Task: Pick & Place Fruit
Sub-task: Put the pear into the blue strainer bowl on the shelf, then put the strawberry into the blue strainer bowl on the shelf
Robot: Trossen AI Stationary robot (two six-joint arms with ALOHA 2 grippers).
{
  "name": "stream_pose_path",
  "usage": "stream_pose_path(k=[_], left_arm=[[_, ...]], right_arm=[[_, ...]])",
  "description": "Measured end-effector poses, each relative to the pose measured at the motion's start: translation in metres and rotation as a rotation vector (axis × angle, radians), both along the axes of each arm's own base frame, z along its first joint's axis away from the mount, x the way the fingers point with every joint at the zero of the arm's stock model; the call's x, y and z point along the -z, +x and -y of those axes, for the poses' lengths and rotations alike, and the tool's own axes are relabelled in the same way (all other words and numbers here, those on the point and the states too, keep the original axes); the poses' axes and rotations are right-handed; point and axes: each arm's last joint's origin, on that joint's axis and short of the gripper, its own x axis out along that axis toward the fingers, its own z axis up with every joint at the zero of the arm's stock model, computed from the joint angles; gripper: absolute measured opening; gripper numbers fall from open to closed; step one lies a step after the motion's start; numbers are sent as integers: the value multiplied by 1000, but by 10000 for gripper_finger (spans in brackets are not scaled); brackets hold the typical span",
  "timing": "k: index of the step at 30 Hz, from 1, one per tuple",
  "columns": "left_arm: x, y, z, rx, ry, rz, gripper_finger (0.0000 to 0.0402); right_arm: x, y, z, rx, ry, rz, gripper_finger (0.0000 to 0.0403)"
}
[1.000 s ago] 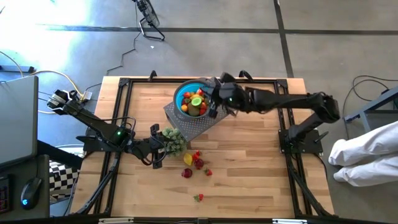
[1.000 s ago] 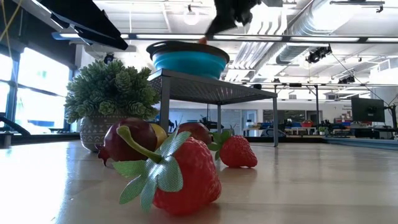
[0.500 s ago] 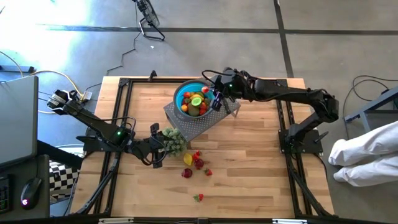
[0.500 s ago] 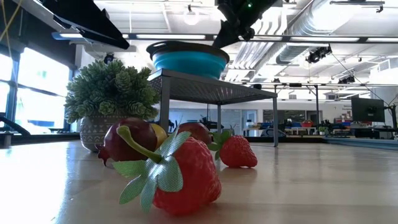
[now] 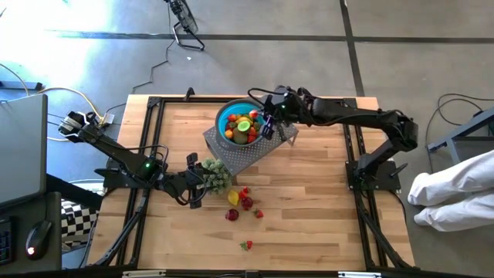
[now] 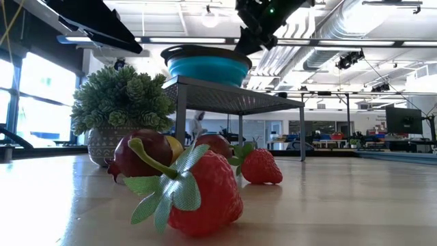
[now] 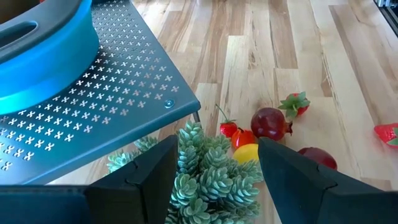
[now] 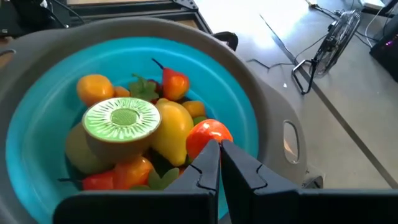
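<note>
1. Several fruit [image 6: 205, 188] lie loose on the counter [image 5: 309, 193], near a plant [image 5: 216, 174], not yet collected.
2. The left pincer [image 7: 214, 163] waits low beside that plant, released and holding nothing.
3. Farther off, a bowl [image 5: 229, 116] sits raised on a perforated stand [image 5: 239, 158], already heaped with fruit.
4. The right pincer [image 8: 220, 163] hangs over the bowl's rim, clenched on nothing, probably having just dropped a piece.

potted plant [image 5: 217, 174] crowding loose fruit [image 5: 242, 202], seemingly
</note>
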Motion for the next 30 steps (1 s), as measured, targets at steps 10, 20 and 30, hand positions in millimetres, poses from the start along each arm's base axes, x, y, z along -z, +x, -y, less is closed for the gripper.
stream_pose_path(k=[10, 20, 30], left_arm=[[0, 0, 0, 1, 0, 0, 218], [0, 0, 0, 1, -1, -1, 218], [0, 0, 0, 1, -1, -1, 218]], right_arm=[[0, 0, 0, 0, 0, -1, 13], [0, 2, -3, -44, 24, 15, 81], [-28, -7, -25, -103, -10, 138, 86]])
